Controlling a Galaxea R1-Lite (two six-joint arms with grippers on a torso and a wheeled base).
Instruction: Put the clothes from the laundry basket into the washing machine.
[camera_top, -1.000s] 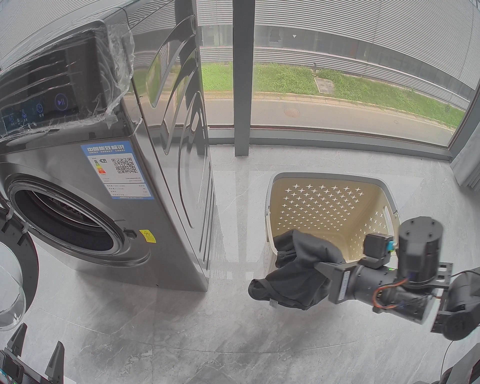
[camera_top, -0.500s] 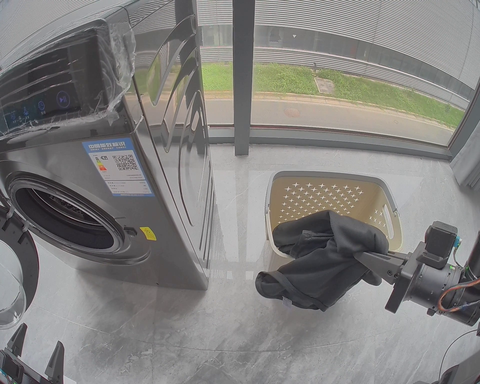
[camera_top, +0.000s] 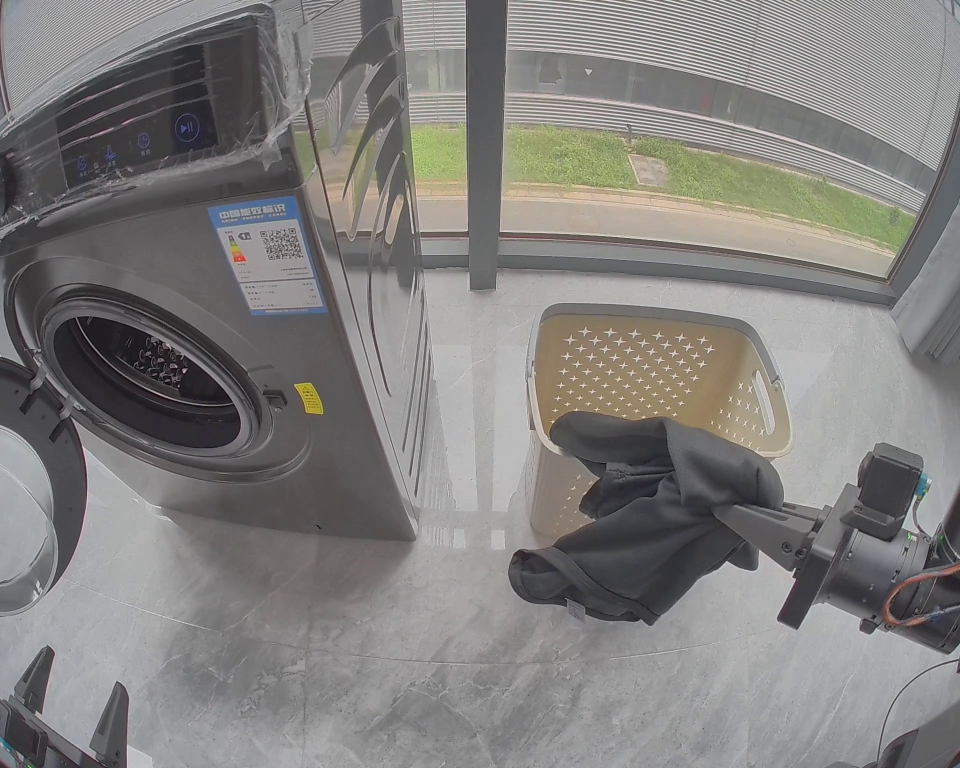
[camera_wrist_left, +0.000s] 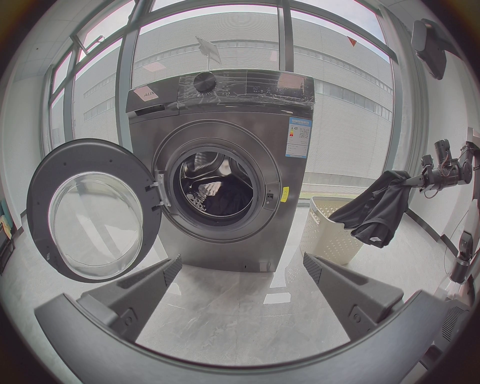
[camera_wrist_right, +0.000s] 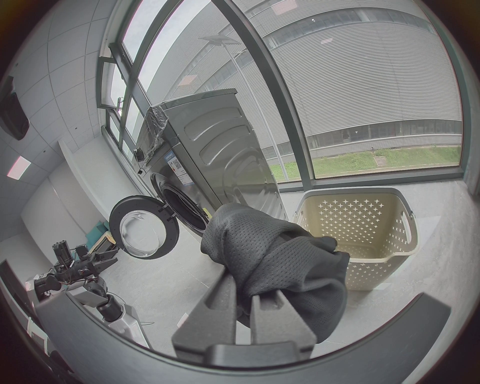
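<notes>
The right claw (camera_top: 728, 515) is clamped on a dark grey garment (camera_top: 640, 530) held in the air beside the laundry basket (camera_top: 650, 315), apart from the open washing machine (camera_top: 330, 430); the left claw (camera_wrist_left: 241, 262) has its fingers apart.

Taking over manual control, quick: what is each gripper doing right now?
Left gripper: open, holding nothing.
Right gripper: shut on the dark garment.

A laundry room, shown by washing machine (camera_top: 200, 400) and laundry basket (camera_top: 640, 370).
</notes>
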